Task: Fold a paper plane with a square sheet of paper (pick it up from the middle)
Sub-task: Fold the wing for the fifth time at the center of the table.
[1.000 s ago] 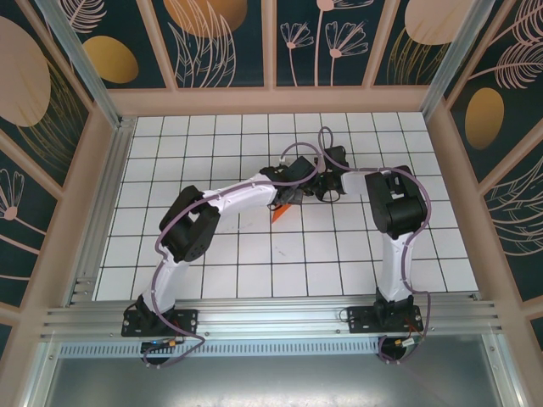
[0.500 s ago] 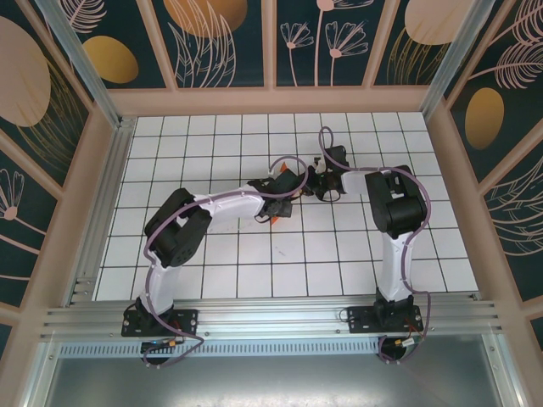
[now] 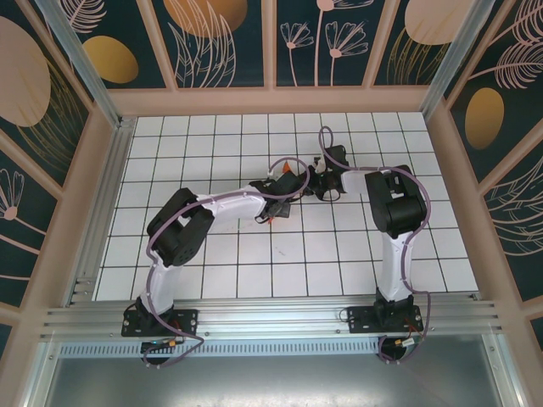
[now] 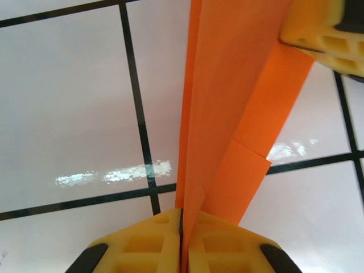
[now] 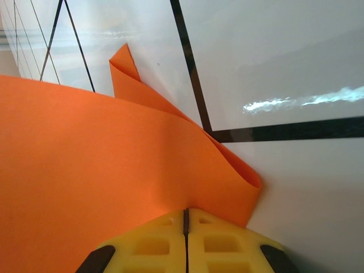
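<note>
Across the white gridded bench (image 3: 212,263), both arms reach in and meet near the middle: left arm (image 3: 229,203) slanting over from its base, right arm (image 3: 390,208) bent in from the other side. Between them sits the orange paper (image 4: 227,102), folded long and narrow, layered edges running down its length, one flap ending in a short step. Left fingers (image 4: 177,230) are pinched tight on one end, the paper running straight into the seam between the yellow pads. Right fingers (image 5: 190,227) are shut empty against the paper's side, pads together, paper curling up beside them. Whether it touches the bench, can't tell.
</note>
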